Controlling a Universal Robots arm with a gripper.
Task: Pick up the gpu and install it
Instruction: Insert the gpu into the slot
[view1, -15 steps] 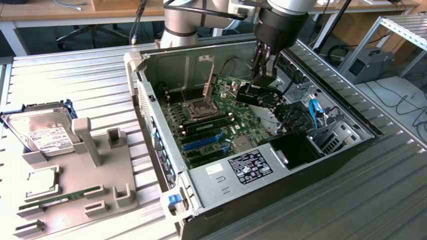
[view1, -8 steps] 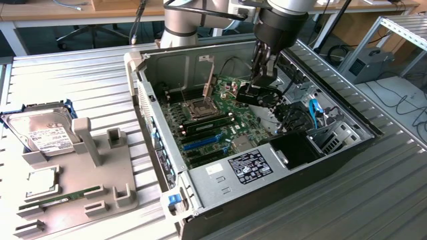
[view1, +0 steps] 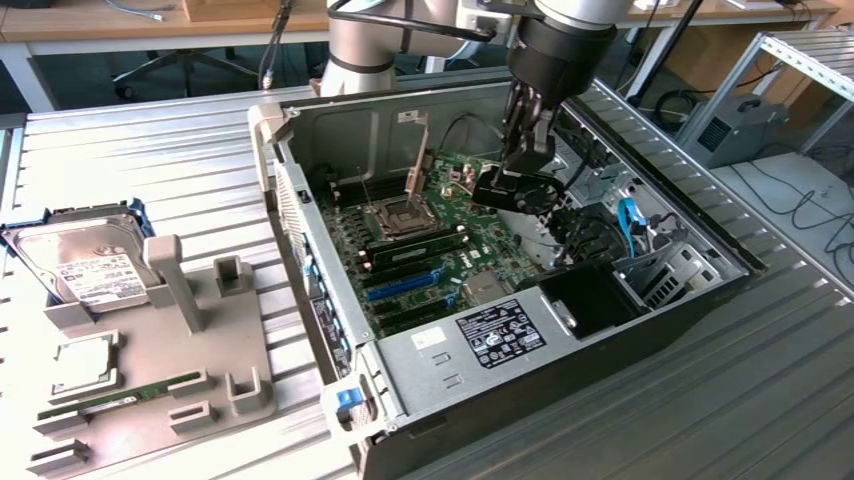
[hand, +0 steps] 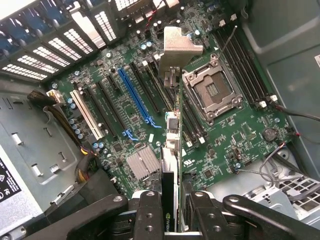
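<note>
Pincer (hand: 172, 215) clamped on gpu (hand: 170, 175), edge-on over the mobo (hand: 235, 135). I'd hold card upright, edge parallel w/ blue slot (hand: 135, 97) — no tilt.

The gripper (view1: 527, 163) hangs inside the open computer case (view1: 286, 180), above the green motherboard (view1: 447, 212). It seems to clamp a dark gpu (view1: 514, 192). A hard drive (view1: 87, 265) lies well apart, at the exterior view's left.
</note>
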